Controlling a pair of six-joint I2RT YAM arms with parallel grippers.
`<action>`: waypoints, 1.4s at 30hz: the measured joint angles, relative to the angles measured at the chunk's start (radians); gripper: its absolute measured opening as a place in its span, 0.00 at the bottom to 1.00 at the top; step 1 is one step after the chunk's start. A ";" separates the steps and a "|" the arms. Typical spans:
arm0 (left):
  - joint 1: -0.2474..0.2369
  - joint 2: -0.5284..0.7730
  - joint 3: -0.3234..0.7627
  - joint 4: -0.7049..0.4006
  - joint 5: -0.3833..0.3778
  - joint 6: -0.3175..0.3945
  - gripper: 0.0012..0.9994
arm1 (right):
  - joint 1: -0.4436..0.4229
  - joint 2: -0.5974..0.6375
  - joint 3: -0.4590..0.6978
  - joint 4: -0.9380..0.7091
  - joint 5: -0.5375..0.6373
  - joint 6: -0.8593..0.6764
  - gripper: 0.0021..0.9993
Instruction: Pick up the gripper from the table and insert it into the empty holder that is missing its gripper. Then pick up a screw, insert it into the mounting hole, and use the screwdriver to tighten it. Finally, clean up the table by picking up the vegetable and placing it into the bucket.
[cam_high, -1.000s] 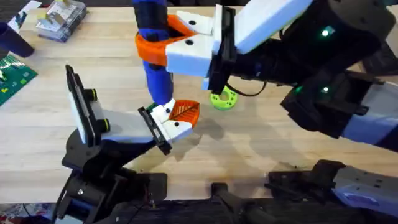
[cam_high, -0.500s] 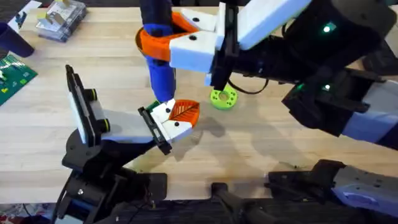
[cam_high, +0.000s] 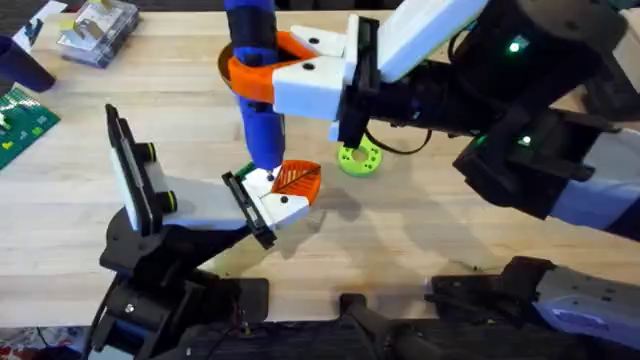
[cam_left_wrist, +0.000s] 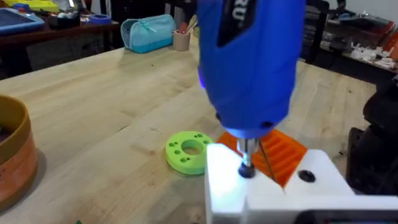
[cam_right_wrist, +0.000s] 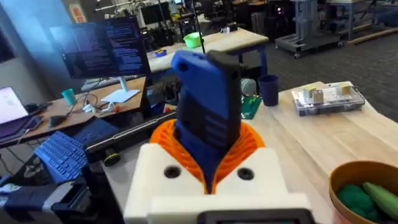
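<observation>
Overhead, end effector: the right end effector (cam_high: 270, 65) is clamped on the screwdriver (cam_high: 257, 120), with its white fingers and orange pads wrapped round the blue body. The right wrist view shows the same grip (cam_right_wrist: 208, 155) on the driver (cam_right_wrist: 208, 106).
Left end effector: it is shut and keeps still.
Driver tip: the driver points down, and in the left wrist view its bit (cam_left_wrist: 247, 165) meets the top of the gripper (cam_left_wrist: 273, 171). The screw itself is too small to make out.
Gripper: the gripper (cam_high: 280, 190) is seated at the end of the holder (cam_high: 200, 205), with its orange ribbed finger pointing away from the stand.
Done, by my reading: the gripper is inserted, and a screw is probably in the hole, since the bit is already on it.
In hand: tightening the screw.
Bucket: the bucket (cam_right_wrist: 360, 186) sits on the desk (cam_high: 420, 230) beyond the driver. Green pieces (cam_right_wrist: 360, 199) that look like vegetable lie inside it, so the clean-up may already be done. Its orange side also shows in the left wrist view (cam_left_wrist: 12, 149).
Left to do: finish the tightening and lift the driver away.
Near obstacles: a green disc (cam_high: 358, 158) lies just beside the gripper, close to the driver's path.
Open room: bare desk lies to the right of the holder and in front of it.
Edges: a plastic box (cam_high: 97, 30), a dark cup (cam_high: 20, 62) and a circuit board (cam_high: 20, 120) crowd the far left corner, well apart from the work.
</observation>
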 joint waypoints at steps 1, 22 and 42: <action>0.000 0.000 0.000 0.000 0.000 0.000 0.01 | 0.000 0.000 0.000 0.000 0.000 0.000 0.02; 0.000 0.000 0.000 0.000 0.000 0.000 0.01 | 0.000 0.000 0.000 -0.002 0.000 0.000 0.02; 0.000 0.001 0.000 -0.001 0.000 -0.003 0.01 | 0.012 0.022 0.014 -0.006 0.003 0.003 0.02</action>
